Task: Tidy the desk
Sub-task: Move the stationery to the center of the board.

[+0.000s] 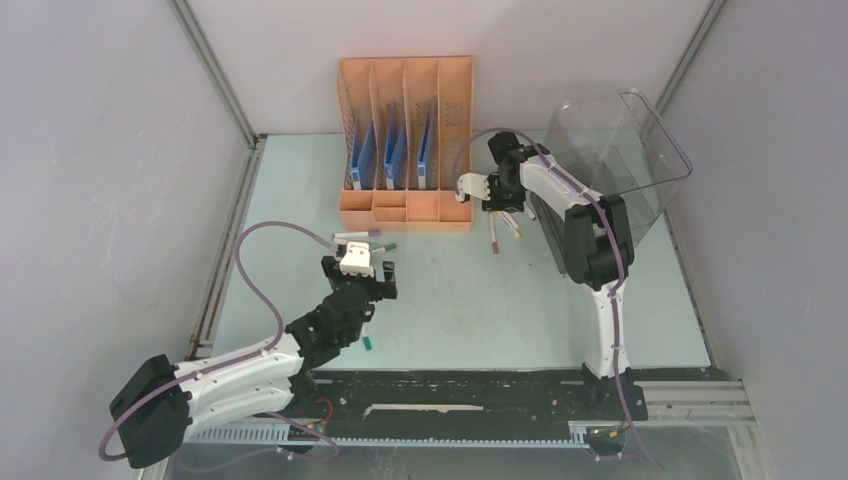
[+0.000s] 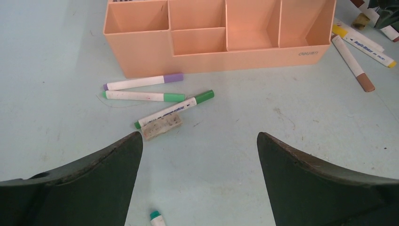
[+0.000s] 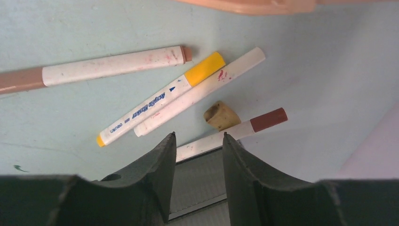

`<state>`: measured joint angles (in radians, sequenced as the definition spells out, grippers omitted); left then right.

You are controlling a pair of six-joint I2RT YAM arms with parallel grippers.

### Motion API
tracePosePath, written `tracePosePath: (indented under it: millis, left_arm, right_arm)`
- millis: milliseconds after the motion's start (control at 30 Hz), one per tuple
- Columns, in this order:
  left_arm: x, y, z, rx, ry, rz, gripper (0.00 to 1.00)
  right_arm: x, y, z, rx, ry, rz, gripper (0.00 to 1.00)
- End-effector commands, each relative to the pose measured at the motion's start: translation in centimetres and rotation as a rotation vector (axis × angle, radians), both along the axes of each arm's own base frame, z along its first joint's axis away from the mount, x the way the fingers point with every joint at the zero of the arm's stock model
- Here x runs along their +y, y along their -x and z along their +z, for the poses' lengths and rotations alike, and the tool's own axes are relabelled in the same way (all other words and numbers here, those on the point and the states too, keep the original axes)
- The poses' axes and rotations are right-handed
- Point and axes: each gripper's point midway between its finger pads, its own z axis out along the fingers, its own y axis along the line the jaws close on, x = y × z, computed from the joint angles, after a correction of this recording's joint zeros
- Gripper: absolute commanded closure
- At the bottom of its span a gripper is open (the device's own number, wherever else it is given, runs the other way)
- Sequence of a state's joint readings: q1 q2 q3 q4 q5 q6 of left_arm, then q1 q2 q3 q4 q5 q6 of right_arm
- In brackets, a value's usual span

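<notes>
The desk (image 1: 450,310) is a pale mint-green tabletop. My left gripper (image 1: 360,268) is open and empty well above it; in the left wrist view (image 2: 198,136) a purple-capped marker (image 2: 141,82), two green-capped markers (image 2: 141,96) and a dirty eraser (image 2: 161,126) lie ahead of it. A teal-tipped marker (image 2: 157,219) lies under it. My right gripper (image 1: 490,205) stands by the rack's right front corner. In the right wrist view (image 3: 197,136) its jaws are narrow, with a grey flat thing (image 3: 200,181) filling the gap. A yellow-capped marker (image 3: 160,99), brown-capped markers (image 3: 94,68) and a tan stub (image 3: 221,115) lie there.
The orange file rack (image 1: 405,150) with blue folders and low front compartments (image 2: 216,37) stands at the back middle. The clear smoky bin (image 1: 620,160) lies tilted at the back right, close behind the right arm. Grey walls enclose the desk; a black rail (image 1: 470,390) runs along the front.
</notes>
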<state>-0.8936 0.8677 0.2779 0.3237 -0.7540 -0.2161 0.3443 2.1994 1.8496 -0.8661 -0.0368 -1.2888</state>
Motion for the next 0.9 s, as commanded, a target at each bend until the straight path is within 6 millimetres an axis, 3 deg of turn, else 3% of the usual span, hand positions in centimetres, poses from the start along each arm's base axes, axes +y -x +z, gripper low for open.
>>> tracePosePath:
  millis: [0,367,700,800,867]
  left_arm:
    - [0.0,-0.7,1.6,-0.022,-0.003,0.025,0.0]
    - [-0.2,-0.9,1.5,-0.013,-0.013,0.031,0.0]
    - [-0.3,-1.0,1.4,-0.004,-0.023,0.034,0.0]
    - [-0.4,-1.1,1.5,-0.003,-0.027,0.032,0.0]
    - [-0.4,-1.1,1.4,0.001,-0.032,0.032,0.0]
  right_arm:
    - [-0.1,-0.8,-0.2,0.007,0.076,0.159,0.53]
    - [-0.8,-2.6,-1.2,-0.033,0.139,0.275,0.51]
    - [-1.8,-3.0,-3.0,-0.002,0.198,0.307,0.5]
    - [-2.6,-3.2,-3.8,0.011,0.221,0.302,0.53]
    - [-2.9,-3.2,-4.2,0.025,0.23,0.296,0.6]
